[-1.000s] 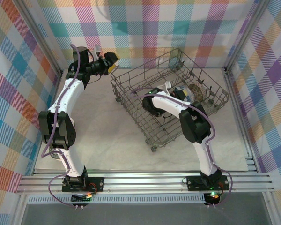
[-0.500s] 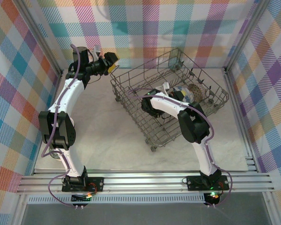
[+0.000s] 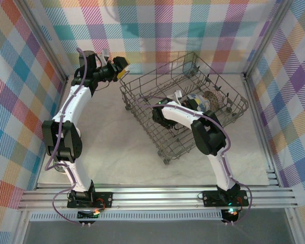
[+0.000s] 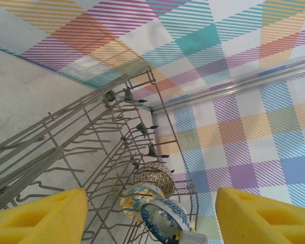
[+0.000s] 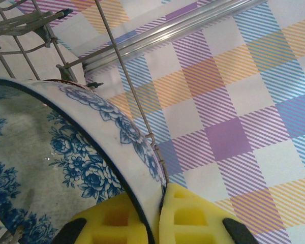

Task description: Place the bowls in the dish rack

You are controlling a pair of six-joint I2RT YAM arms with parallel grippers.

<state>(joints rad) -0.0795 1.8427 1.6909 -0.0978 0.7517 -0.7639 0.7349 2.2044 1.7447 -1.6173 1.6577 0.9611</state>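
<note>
The grey wire dish rack point(image 3: 140, 81) stands at the back right of the table. Three bowls stand on edge in a row at its right end: a brown-patterned bowl point(image 4: 155, 177), a yellow-and-teal floral bowl point(image 4: 133, 197) and a blue-and-white bowl point(image 4: 165, 217). My right gripper point(image 5: 156, 216) is inside the rack, shut on the rim of the blue-and-white bowl point(image 5: 51, 152), one pad inside and one outside. My left gripper point(image 3: 122, 66) hangs open and empty in the air just left of the rack's back left corner, its yellow pads point(image 4: 40, 218) wide apart.
Upright tines point(image 4: 81, 152) fill the rack's left and middle. The rack's wire wall point(image 5: 124, 76) runs close behind the held bowl. Checked cloth walls point(image 3: 157, 30) close in the table. The pale tabletop point(image 3: 117, 147) spreads left of and in front of the rack.
The right arm's elbow has shifted slightly left inside the rack, still gripping the bowl. The left arm has not moved.
</note>
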